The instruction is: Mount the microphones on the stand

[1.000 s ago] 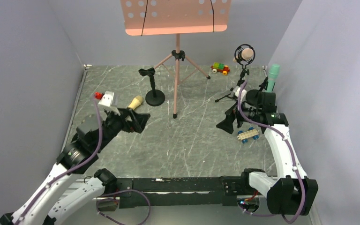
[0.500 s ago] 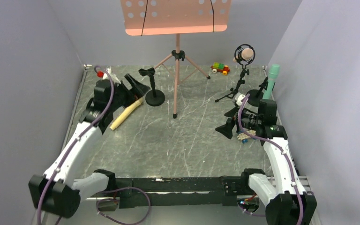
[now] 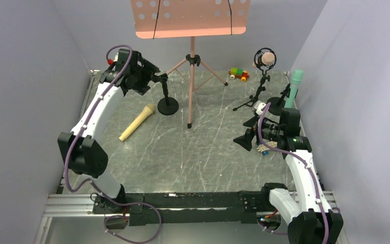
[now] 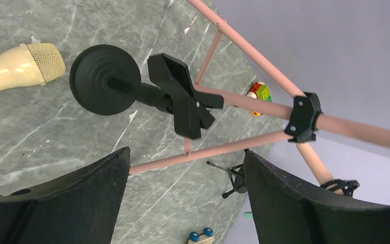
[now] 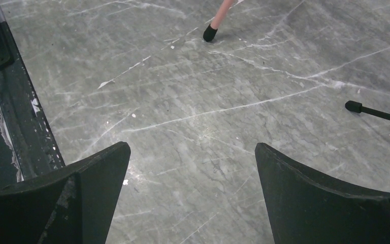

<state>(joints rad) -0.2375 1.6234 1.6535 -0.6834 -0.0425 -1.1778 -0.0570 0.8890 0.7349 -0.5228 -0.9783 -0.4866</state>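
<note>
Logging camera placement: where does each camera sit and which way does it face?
Top external: high behind the bases, looking down over the table; left arm and right arm show.
Left wrist: raised, looking down at clip stand and yellow mic; open jaws below.
Right wrist: low, facing table and music stand foot; open jaws below.
Shared: top and left wrist both show yellow mic.

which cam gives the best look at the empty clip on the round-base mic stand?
Left wrist: the clip is large, centred, plainly empty. Top external shows it small, close by the left end effector. Right wrist misses it entirely.
</note>
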